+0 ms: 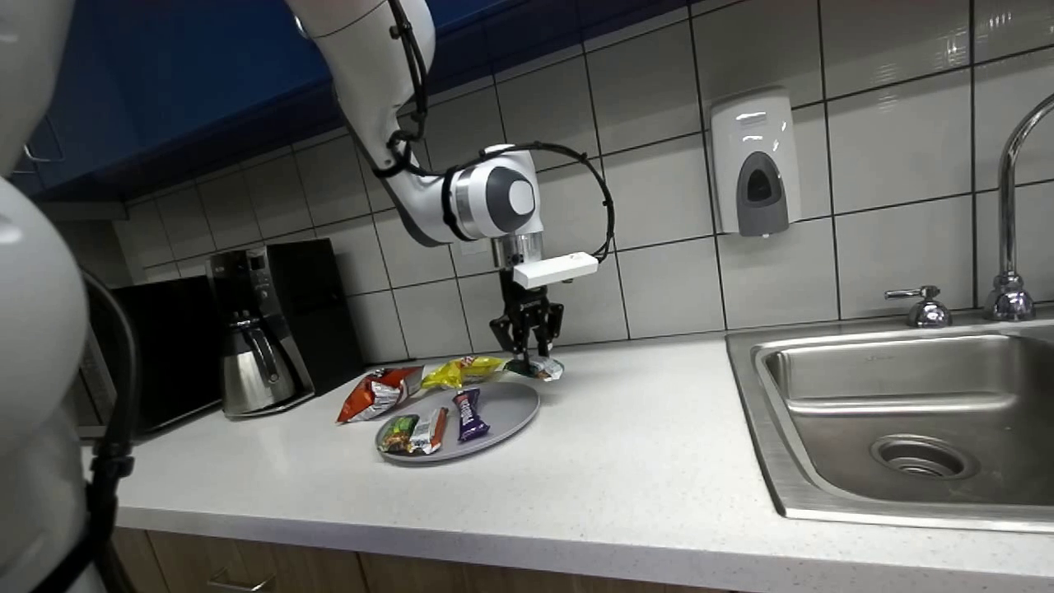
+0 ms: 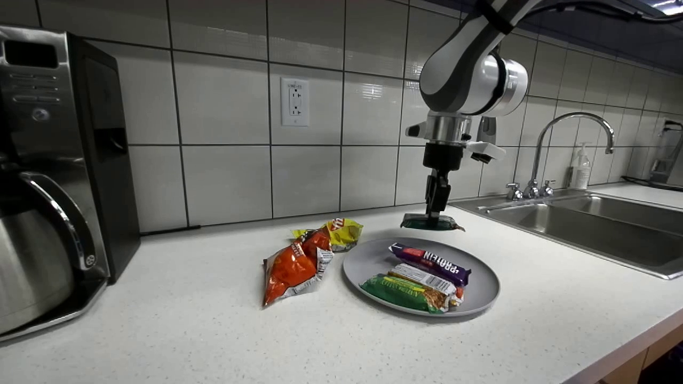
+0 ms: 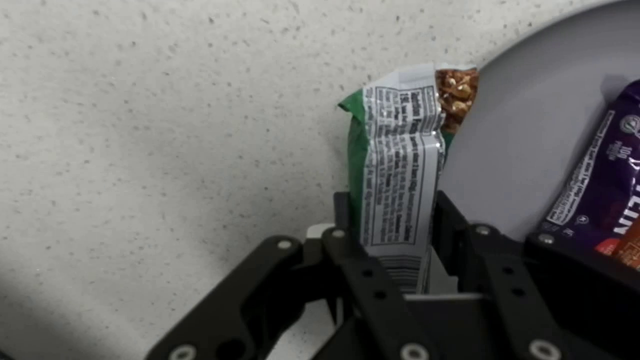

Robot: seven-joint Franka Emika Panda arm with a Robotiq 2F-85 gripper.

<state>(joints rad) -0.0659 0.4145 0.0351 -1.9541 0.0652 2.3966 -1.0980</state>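
Observation:
My gripper (image 3: 392,204) is shut on a green-wrapped bar (image 3: 400,165), its white nutrition panel facing the wrist camera. One finger presses each long side of the wrapper. In an exterior view the gripper (image 2: 435,212) points straight down, and the bar (image 2: 413,221) lies level, seemingly raised off the counter behind the plate (image 2: 368,261). On that grey plate rest a purple protein bar (image 2: 429,262), a bar with a white barcode side (image 2: 424,279) and another green bar (image 2: 400,293). The wrist view shows only part of the plate (image 3: 510,125) and the purple bar (image 3: 600,170).
Left of the plate lie a red chip bag (image 2: 296,266) and a yellow bag (image 2: 346,233). A coffee maker (image 1: 276,329) stands further left. The tiled wall (image 2: 224,181) rises close behind the arm. To the right is a metal sink (image 1: 757,412) with a tall faucet (image 1: 1006,222).

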